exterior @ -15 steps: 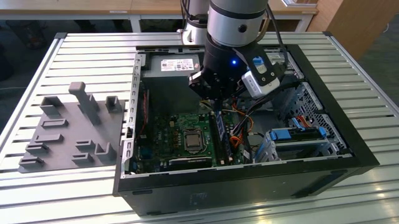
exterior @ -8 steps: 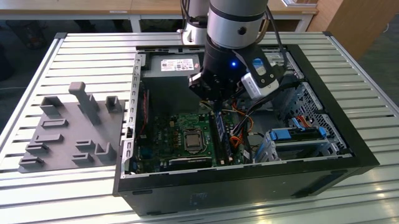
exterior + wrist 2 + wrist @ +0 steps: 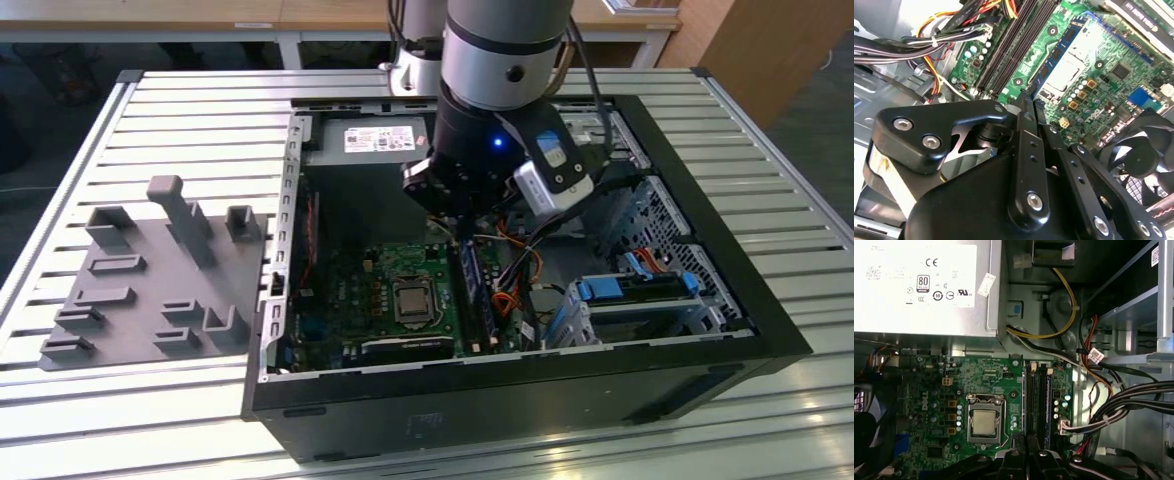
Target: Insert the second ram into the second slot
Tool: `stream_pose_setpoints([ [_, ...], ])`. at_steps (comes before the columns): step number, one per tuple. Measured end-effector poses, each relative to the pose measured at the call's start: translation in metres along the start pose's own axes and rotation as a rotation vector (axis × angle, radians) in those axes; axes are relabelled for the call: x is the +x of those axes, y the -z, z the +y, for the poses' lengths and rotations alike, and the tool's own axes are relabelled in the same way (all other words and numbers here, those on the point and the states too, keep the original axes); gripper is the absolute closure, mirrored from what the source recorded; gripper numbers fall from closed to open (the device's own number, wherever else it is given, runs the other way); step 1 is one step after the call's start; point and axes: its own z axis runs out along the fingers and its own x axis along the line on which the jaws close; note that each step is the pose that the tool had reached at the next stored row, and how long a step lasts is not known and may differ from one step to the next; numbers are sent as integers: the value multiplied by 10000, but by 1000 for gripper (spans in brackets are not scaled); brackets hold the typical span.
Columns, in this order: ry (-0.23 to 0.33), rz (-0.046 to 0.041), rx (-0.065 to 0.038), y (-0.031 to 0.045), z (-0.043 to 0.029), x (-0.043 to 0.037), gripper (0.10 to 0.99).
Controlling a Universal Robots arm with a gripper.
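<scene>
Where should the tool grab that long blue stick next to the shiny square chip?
Probably by its bare top edge, pinching the two flat faces from straight above. The thin blue circuit-board stick stands on edge in the second wrist view, with the silver square chip and black slots close beside it.

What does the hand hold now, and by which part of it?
The hand appears to pinch the second ram, the thin blue stick, by its upper edge at one end.
</scene>
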Motion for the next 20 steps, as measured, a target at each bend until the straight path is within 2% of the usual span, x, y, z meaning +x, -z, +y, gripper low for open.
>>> stream_pose_setpoints([
  [3,0,-18,-122,-22,-6,3,953],
  [6,-12,-18,-123,-34,-12,3,953],
  [8,-17,-17,-100,-50,-14,2,953],
  [12,-51,-16,32,-85,-16,1,953],
  [20,-452,-30,34,-230,-31,2,953],
])
